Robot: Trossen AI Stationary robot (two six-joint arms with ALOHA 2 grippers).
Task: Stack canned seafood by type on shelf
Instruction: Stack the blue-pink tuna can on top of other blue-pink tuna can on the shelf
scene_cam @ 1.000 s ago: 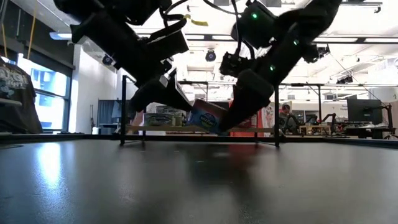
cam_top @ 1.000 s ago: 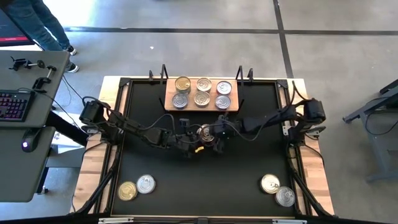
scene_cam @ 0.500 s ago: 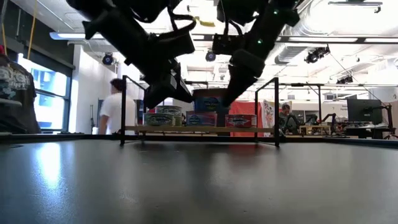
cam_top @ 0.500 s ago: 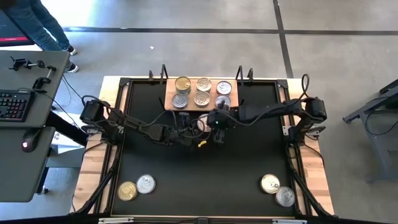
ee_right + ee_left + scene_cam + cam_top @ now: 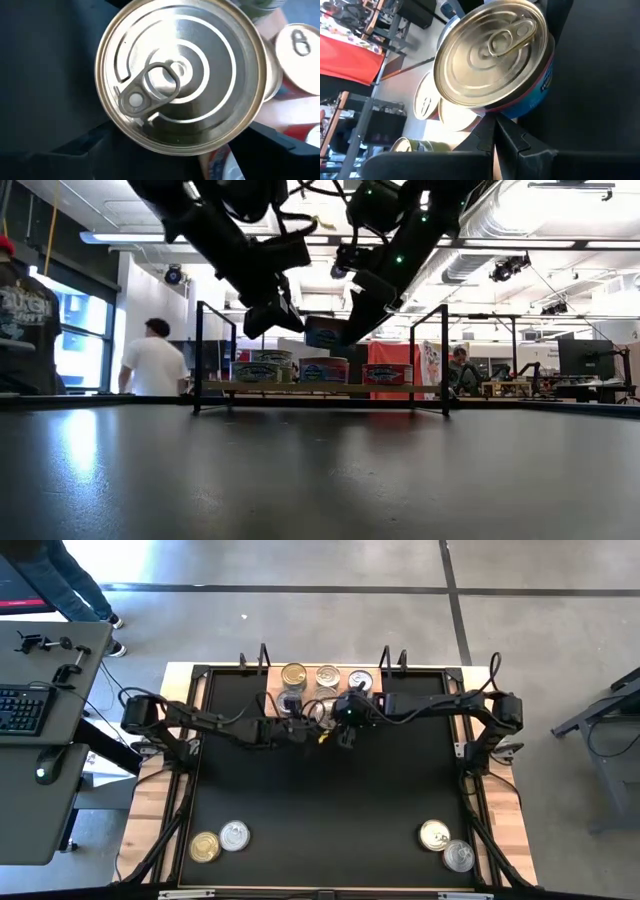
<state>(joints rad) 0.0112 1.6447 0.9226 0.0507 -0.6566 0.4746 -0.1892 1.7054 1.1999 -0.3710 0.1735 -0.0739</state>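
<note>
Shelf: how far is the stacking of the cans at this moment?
Done: several cans stand on the shelf. In hand: the right gripper holds one can in the air just above them; the left gripper is shut and empty beside it. Left: four cans on the table's near edge, two on the left and two on the right.
</note>
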